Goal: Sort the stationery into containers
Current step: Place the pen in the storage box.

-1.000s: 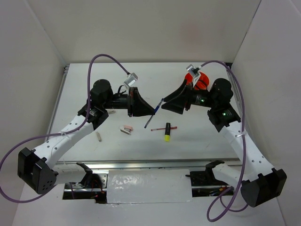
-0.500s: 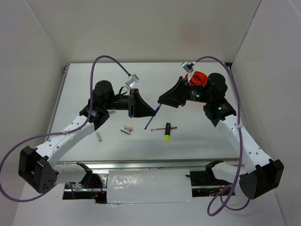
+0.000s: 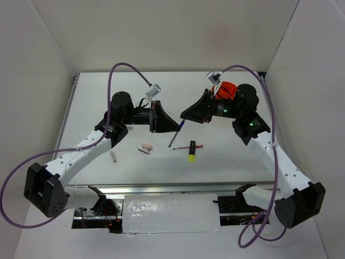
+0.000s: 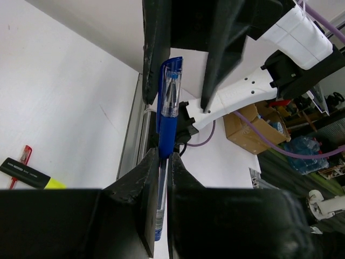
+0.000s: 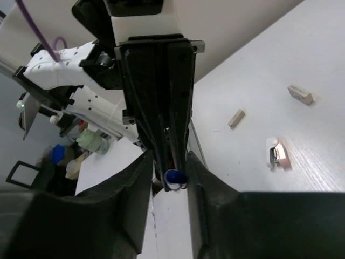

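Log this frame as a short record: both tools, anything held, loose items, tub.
left tool: shut on blue pen, held in the air
right tool: open, fingers either side of the pen's cap end
loose items: marker, red pen, small stapler, beige block, all on the table
tub: far right, partly hidden
stage: likely a handover, right not yet gripping

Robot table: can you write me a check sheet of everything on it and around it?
Surface: white table, no stains seen.
Job's things: blue pen up in the air between both claws; black marker with yellow cap lying across thin red pen; pink-and-white small stapler; beige block; orange tub at the back right.
Clutter: cardboard box and other things beyond the table.
Claws: left claw shut on blue pen; right claw open around its far end.
Cables: purple cables loop above the table.
Surroundings: white walls.
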`<control>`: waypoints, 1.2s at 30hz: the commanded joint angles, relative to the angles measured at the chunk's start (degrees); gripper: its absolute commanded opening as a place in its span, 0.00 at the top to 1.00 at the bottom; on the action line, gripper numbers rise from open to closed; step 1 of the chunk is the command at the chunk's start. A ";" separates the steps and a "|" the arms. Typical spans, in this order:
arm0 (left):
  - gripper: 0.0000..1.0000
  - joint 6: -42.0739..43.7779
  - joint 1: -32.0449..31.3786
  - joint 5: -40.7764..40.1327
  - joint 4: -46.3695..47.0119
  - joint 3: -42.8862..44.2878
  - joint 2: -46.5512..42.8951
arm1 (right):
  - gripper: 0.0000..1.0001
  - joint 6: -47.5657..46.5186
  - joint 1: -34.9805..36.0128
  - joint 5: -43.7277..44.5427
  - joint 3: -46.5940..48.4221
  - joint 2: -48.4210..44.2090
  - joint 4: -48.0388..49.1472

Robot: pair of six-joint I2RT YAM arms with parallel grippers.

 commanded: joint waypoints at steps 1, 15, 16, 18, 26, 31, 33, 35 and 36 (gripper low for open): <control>1.00 -1.97 0.15 -0.30 4.55 1.71 0.11 | 0.64 -2.76 0.72 1.76 1.50 0.22 -2.23; 0.01 24.27 16.11 -18.21 -35.23 12.52 -0.85 | 1.00 -24.63 -12.26 27.76 11.52 2.41 -16.56; 0.01 26.57 17.36 -21.19 -36.57 13.22 -0.94 | 1.00 -26.30 -13.60 31.10 11.96 3.81 -14.91; 0.01 32.01 18.95 -24.98 -38.60 13.14 -1.47 | 1.00 -32.19 -16.40 42.04 12.32 6.62 -11.74; 0.01 34.59 16.60 -34.92 -34.65 5.05 -6.04 | 1.00 -38.89 -25.56 51.52 22.49 23.31 -3.99; 0.01 35.03 15.35 -36.69 -34.13 2.94 -5.34 | 1.00 -39.77 -26.44 53.28 28.48 29.04 -3.99; 0.01 35.21 15.18 -36.51 -33.51 2.33 -5.25 | 1.00 -39.77 -26.27 53.63 29.19 30.80 -3.99; 0.01 35.82 14.74 -35.55 -33.34 2.15 -4.81 | 1.00 -39.07 -26.35 53.45 30.68 32.38 -3.99; 0.01 35.91 14.39 -35.55 -33.42 2.15 -4.46 | 1.00 -38.46 -26.35 53.45 31.03 32.82 -3.99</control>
